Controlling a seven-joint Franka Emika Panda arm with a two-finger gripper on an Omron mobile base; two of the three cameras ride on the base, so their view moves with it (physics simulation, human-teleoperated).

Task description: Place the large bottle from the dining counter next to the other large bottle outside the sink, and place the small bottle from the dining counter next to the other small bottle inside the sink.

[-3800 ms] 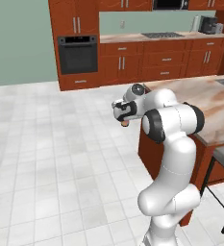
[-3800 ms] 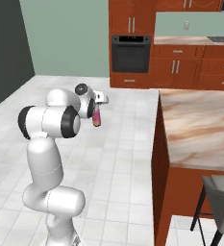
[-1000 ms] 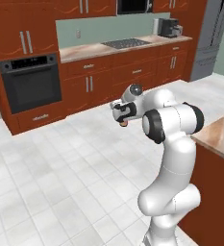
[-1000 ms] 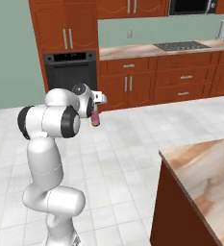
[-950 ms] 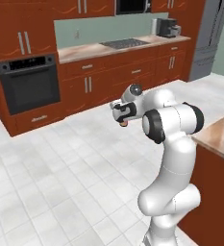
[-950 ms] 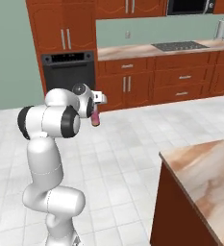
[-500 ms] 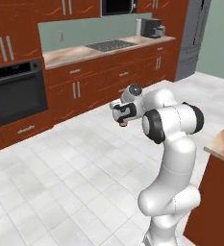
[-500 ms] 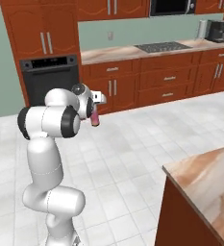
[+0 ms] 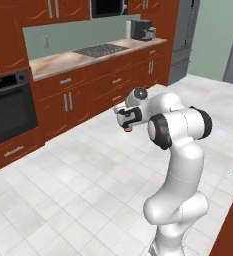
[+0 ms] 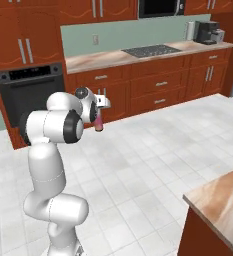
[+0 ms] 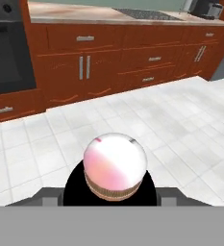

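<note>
At the centre of the left base view, we see the gripper [image 9: 126,120] tucked close to the arm's shoulder, pinching the large bottle from the dining counter [image 9: 129,126] — its pink-to-yellow body hangs below the hand, seen better left of centre in the right base view [image 10: 99,121]. In the hand view the bottle's pale rounded end [image 11: 115,163] fills the lower middle, with white floor tiles [image 11: 180,120] beyond. The dining counter [image 10: 223,200] shows as a corner at the lower right of the right base view, well apart from the bottle. We judge this a carrying leg: the base is travelling toward the sink, which we cannot see yet. To do it well we would keep the arm folded, the bottle steady in the grip, and pass wide of the red cabinets [image 9: 113,85] — no swinging until the other large bottle is in sight.
</note>
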